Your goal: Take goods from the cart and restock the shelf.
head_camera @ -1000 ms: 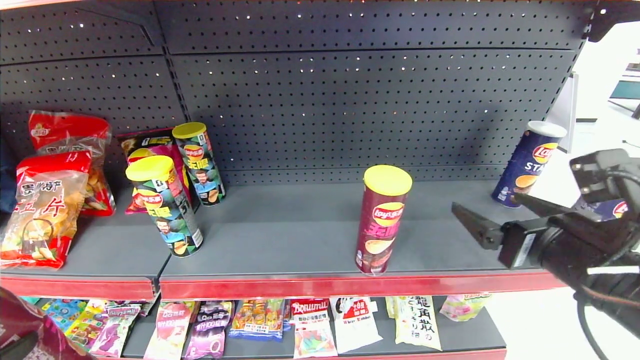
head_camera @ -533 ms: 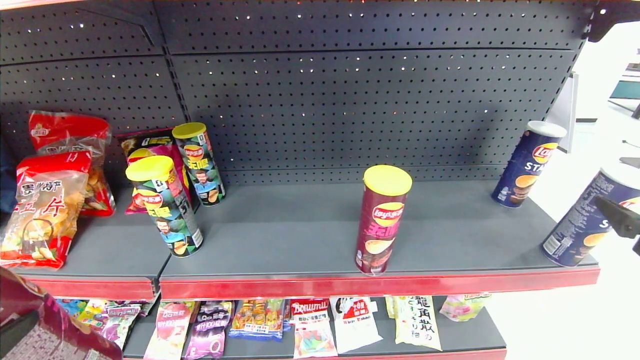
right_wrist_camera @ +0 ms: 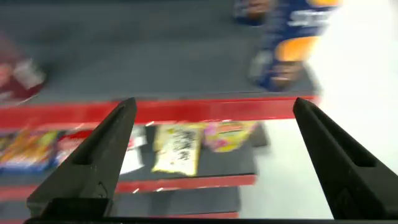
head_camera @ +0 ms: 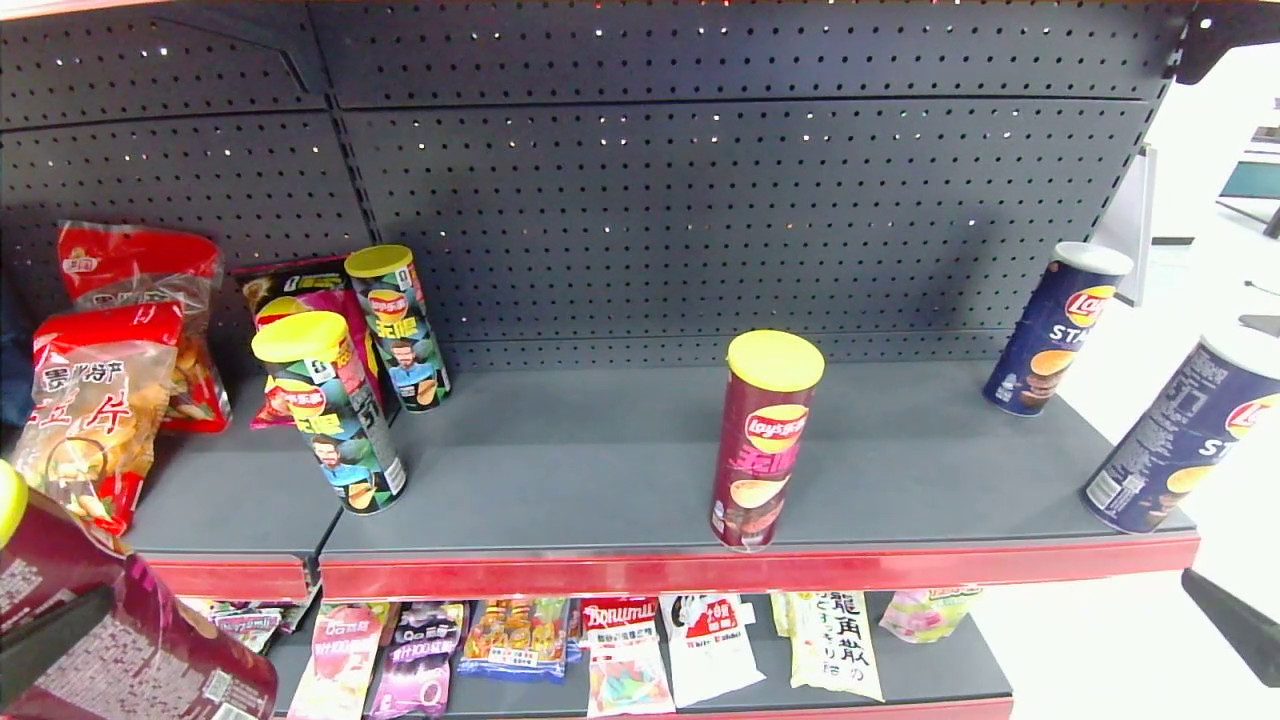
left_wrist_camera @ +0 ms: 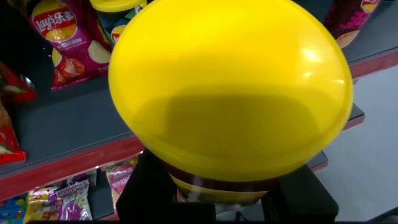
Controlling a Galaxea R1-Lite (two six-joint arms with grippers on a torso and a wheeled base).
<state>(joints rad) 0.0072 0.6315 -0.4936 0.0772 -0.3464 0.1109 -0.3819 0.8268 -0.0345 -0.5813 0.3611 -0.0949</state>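
Observation:
A maroon chip can with a yellow lid (head_camera: 120, 640) is held low at the left, in front of the shelf's red edge (head_camera: 700, 572). My left gripper (left_wrist_camera: 227, 199) is shut on it; the lid (left_wrist_camera: 230, 87) hides most of the fingers. My right gripper (right_wrist_camera: 214, 162) is open with nothing in it, low and to the right of the shelf; one fingertip (head_camera: 1230, 620) shows there. A blue chip can (head_camera: 1180, 440) (right_wrist_camera: 289, 43) stands at the shelf's right front corner, apart from that gripper.
On the shelf stand a maroon can (head_camera: 762, 440) at the front middle, a second blue can (head_camera: 1055, 330) at the back right, two green cans (head_camera: 330, 420) and red snack bags (head_camera: 90, 420) at the left. Packets (head_camera: 620, 650) lie on the lower shelf.
My right gripper has drawn back to the right and down, away from the blue can at the shelf corner. The left arm has lifted the maroon can higher into the lower left.

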